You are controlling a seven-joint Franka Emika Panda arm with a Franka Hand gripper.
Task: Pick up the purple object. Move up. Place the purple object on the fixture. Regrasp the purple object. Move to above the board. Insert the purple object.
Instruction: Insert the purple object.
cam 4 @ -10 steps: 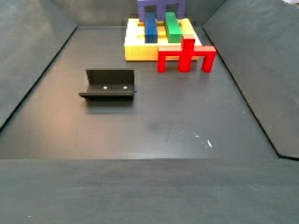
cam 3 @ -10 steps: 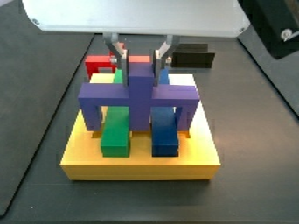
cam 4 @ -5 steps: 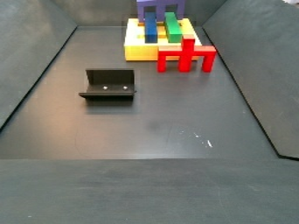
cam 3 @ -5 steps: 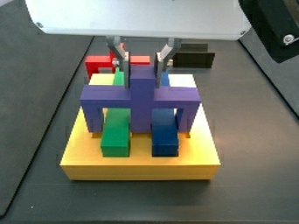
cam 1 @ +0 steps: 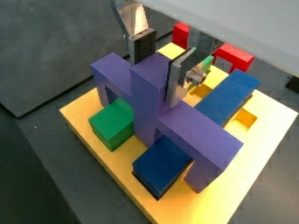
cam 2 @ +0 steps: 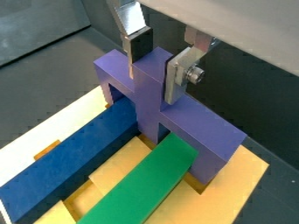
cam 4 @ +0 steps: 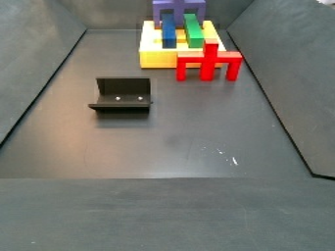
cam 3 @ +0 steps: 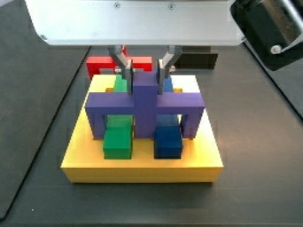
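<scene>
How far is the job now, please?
Done: the purple object is off the fixture and over the board. In hand: the tool grips its raised centre, its legs straddling the green bar and blue bar. Left: seating it fully and releasing; I cannot tell whether it is fully seated.

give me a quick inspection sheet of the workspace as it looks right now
surface: dark floor, a few pale scuffs
purple object: straddling the green bar and blue bar on the board
fixture: stands apart from the board, nothing on it
clutter: red block beside the board
gripper: above the board, fingers either side of the purple object's raised centre
cables: nothing seen
surroundings: dark walls around the floor
</scene>
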